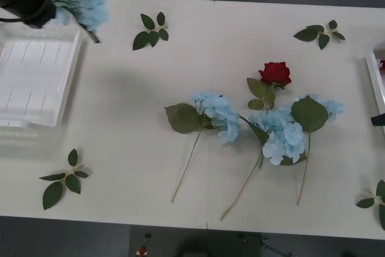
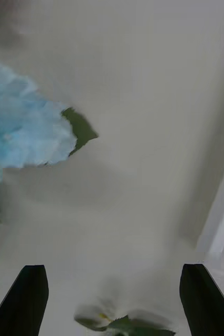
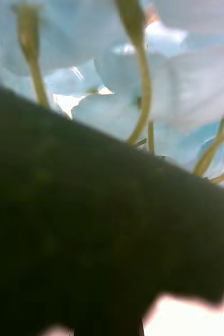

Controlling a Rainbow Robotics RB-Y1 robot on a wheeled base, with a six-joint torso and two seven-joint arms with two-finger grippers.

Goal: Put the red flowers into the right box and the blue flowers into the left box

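1. The left hand [image 1: 36, 4] grasps a blue flower [image 1: 84, 1] raised beside the left box [image 1: 66, 88].
2. Centre the bloom above the tray before releasing.
3. The right hand [image 2: 112, 299], fingers spread and empty, hovers over the worktop [image 1: 198, 40].

bare tabletop [image 1: 120, 118]: wide lane between left box [image 1: 36, 76] at left edge and flower cluster | centre: three blue flowers [image 1: 283, 133] with a red rose [image 1: 275, 73] crowded together, stems trailing toward near edge | leaf sprigs [image 1: 63, 179] dot corners | right box [image 1: 374, 79] lines right edge
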